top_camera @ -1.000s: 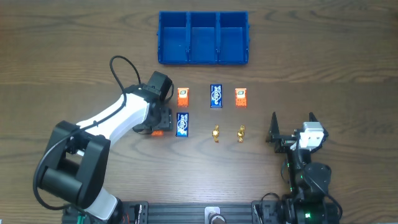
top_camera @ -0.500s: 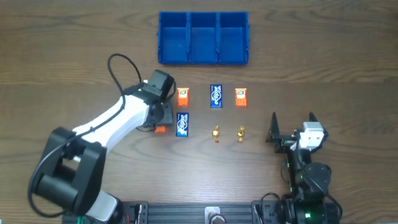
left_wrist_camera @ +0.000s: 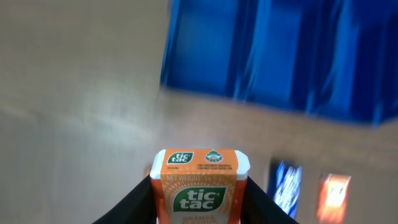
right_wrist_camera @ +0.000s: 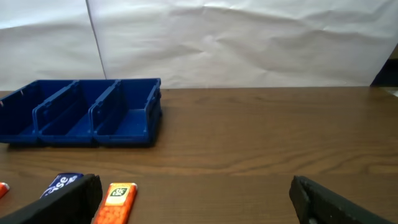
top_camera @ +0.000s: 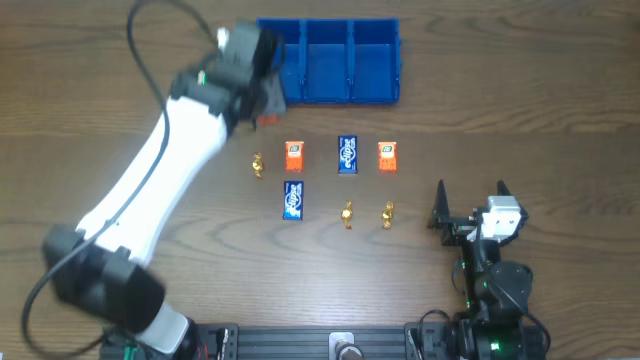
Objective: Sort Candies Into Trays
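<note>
**Entry: first candy lifted, tray not yet loaded**

Progress. You have the left pincer [top_camera: 264, 104] clenched on an orange candy box [left_wrist_camera: 200, 186], label upright between the two fingers. It is held above the surface. Judging by the left wrist view, it sits short of the blue tray [top_camera: 340, 96], near the tray's left end and not yet over a compartment. All three compartments look empty in the top view, so nothing counts as sorted yet.

Seven pieces lie on the surface:
- two orange boxes [top_camera: 294, 155] [top_camera: 387, 156]
- two blue packets [top_camera: 347, 154] [top_camera: 293, 200]
- three gold-wrapped candies [top_camera: 258, 165] [top_camera: 347, 214] [top_camera: 388, 212]

My estimate is one of eight in hand and the rest to follow. You also have yet to settle which kind goes in which compartment.

The right pincer [top_camera: 470, 202] is parked near its base with fingers spread and nothing in them, well apart from the candies.

Change against one second ago. The left pincer was then down at the surface, just beside the lower blue packet, with an orange box at its tips. Half a second ago it was barely higher. Now the arm is stretched up the surface with the box carried towards the tray. The leftmost gold candy shows where the arm covered the surface before. The other candies, the tray and the right arm have not shifted.
</note>
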Robot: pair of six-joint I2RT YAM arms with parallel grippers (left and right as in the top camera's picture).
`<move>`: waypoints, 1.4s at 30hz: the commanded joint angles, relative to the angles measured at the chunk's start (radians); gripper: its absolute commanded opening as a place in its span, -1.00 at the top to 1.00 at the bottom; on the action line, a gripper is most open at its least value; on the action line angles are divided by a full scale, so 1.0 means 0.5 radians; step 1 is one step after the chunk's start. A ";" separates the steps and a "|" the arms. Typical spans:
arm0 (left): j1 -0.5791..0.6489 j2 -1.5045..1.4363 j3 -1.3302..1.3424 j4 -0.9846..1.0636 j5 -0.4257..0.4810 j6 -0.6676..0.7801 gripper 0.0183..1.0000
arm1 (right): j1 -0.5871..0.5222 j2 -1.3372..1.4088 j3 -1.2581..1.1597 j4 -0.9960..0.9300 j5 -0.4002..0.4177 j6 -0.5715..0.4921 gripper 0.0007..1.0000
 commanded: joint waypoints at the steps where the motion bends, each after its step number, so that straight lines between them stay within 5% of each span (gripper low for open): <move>1: 0.088 0.603 0.892 -0.277 -0.038 0.156 0.45 | -0.024 -0.006 -0.004 -0.010 -0.002 -0.023 -1.00; 6: 0.140 1.073 1.432 -0.369 0.040 0.297 0.45 | -0.024 -0.006 -0.004 -0.009 -0.002 -0.023 -1.00; 16: 0.180 1.395 1.553 -0.279 0.098 0.538 0.34 | -0.024 -0.006 -0.004 -0.009 -0.002 -0.023 -1.00; 21: 0.179 1.370 1.553 -0.272 0.105 0.536 -0.64 | -0.024 -0.006 -0.004 -0.009 -0.002 -0.024 -1.00; 25: 0.134 1.079 1.460 -0.293 0.121 0.473 -0.94 | -0.024 -0.006 -0.004 -0.010 -0.002 -0.023 -1.00; 33: -0.114 0.340 0.221 -0.085 0.135 0.203 -1.00 | -0.024 -0.006 -0.004 -0.009 -0.002 -0.024 -1.00; 42: -0.268 0.338 -0.535 0.310 0.141 -0.050 -0.92 | -0.024 -0.006 -0.004 -0.010 -0.002 -0.023 -1.00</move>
